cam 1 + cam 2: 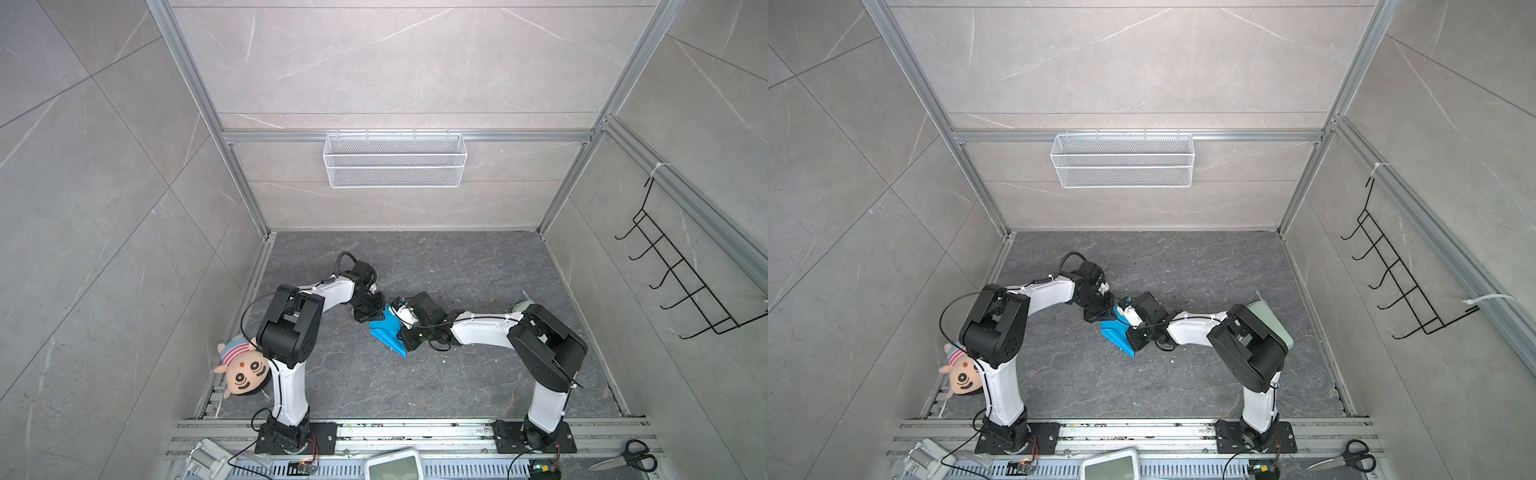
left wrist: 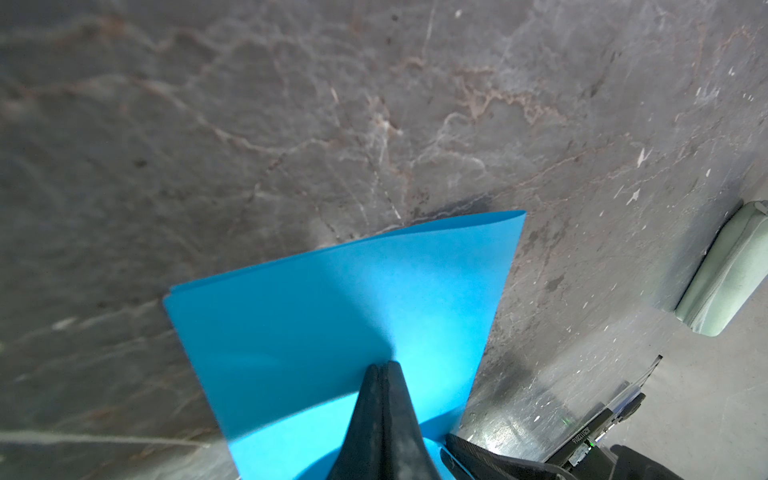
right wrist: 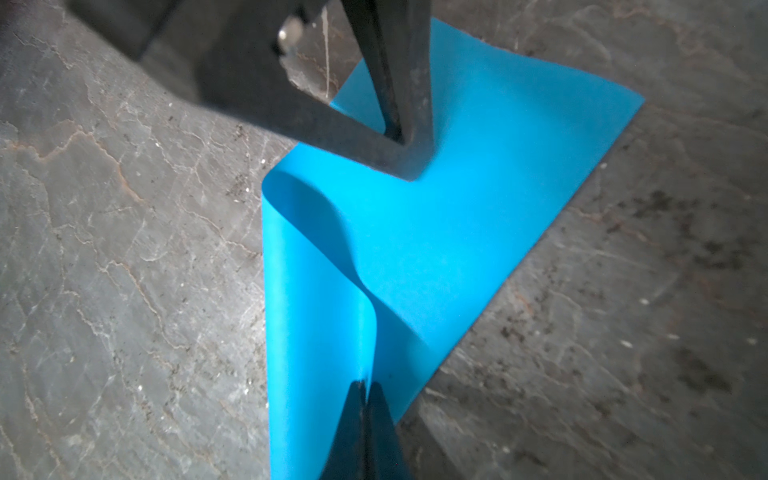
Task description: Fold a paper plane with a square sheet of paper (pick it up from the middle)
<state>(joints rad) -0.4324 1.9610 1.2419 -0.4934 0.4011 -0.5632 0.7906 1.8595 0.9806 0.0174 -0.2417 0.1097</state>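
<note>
Wrist views show left claw (image 2: 381,366) pressing down, right claw (image 3: 365,384) clamped on sheet (image 2: 332,299).

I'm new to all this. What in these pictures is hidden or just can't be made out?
- Blue paper: in both top views, the left gripper and right gripper cover where the left presses on it and the right pinches it.
- Pale green object: mostly behind the right arm; cut by the edge in the left wrist view.
- Plush doll: partly behind the left arm.
</note>
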